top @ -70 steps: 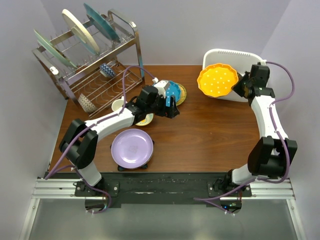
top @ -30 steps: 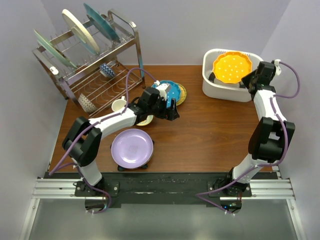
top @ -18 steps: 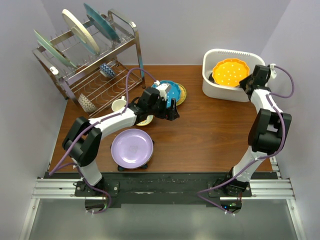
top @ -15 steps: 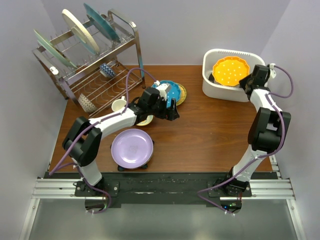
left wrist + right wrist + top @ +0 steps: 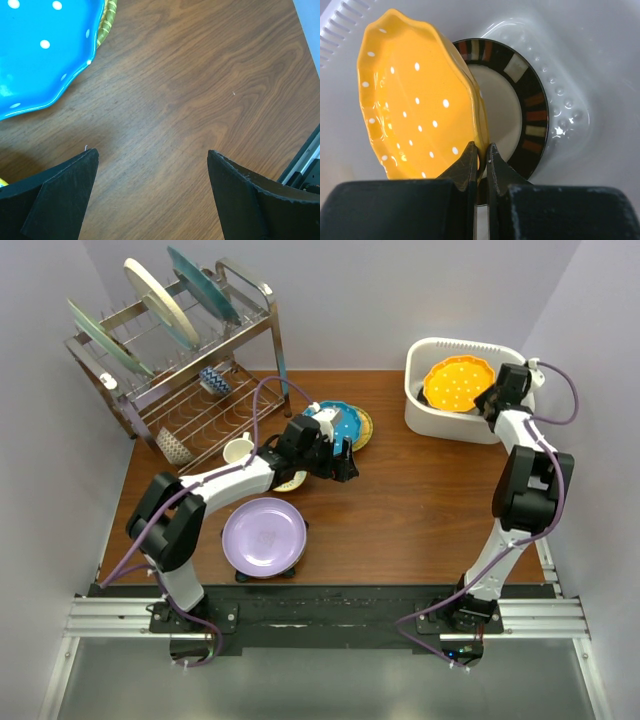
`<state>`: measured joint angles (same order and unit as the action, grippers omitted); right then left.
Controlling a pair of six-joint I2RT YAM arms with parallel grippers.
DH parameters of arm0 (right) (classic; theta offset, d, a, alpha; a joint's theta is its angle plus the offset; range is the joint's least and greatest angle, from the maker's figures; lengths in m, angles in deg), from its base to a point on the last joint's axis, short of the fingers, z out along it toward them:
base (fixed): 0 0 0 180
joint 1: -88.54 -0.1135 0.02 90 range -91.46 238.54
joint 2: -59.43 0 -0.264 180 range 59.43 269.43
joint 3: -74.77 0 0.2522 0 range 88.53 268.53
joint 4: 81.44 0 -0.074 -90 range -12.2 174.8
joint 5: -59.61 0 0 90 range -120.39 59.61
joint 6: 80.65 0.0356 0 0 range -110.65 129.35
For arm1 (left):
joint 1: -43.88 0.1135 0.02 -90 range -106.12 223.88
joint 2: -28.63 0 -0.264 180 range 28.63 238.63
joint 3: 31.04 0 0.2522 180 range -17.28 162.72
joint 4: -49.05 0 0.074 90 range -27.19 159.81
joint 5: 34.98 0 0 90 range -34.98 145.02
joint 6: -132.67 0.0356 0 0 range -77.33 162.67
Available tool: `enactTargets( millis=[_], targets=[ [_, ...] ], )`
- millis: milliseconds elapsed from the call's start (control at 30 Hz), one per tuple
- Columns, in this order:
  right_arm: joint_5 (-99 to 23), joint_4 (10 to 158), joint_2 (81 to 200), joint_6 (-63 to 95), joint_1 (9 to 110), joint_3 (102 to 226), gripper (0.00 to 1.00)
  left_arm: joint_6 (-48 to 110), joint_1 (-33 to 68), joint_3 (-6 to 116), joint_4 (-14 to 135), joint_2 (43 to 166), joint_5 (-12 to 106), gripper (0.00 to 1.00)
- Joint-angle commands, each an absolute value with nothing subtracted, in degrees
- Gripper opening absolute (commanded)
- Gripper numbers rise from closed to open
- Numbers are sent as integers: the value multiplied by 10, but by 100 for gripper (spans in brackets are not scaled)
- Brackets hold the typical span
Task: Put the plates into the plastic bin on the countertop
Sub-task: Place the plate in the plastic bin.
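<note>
Since the orange scalloped plate with white dots (image 5: 415, 100) is judged stiff, glossy, slippery and easily chipped, it is best taken at its rim, where the right gripper (image 5: 481, 155) is clamped now. It is held tilted inside the white plastic bin (image 5: 428, 420), over a dark striped-rim plate (image 5: 532, 112) lying flat there. Earlier it was held outside the bin's front wall. The left gripper (image 5: 152, 157), unmoved, is spread empty above the reddish wood countertop (image 5: 200, 90) beside the blue dotted scalloped plate (image 5: 40, 55).

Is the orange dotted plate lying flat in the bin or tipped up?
Tipped up: right claw pinches the orange plate on edge over a dark-rimmed plate in the bin.
</note>
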<state>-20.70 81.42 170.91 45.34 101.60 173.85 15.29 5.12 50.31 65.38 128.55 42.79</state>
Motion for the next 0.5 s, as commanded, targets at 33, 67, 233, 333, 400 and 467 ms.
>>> enactTargets(
  millis=[33,67,233,333,400,467],
  targets=[
    [-205,856,1713,443,1009,1798,0,160,50,521,648,1289,423,95],
    [-211,850,1722,441,1009,1804,0,160,51,521,649,1289,424,95],
    [-247,852,1737,437,1009,1817,1,162,50,524,653,1293,422,95],
    [-263,850,1749,435,1009,1828,3,163,51,524,654,1293,426,95],
    [-269,837,1754,434,1009,1838,4,163,50,525,654,1293,426,95],
    [-277,841,1760,436,1009,1837,4,165,50,529,654,1294,425,95]
  ],
)
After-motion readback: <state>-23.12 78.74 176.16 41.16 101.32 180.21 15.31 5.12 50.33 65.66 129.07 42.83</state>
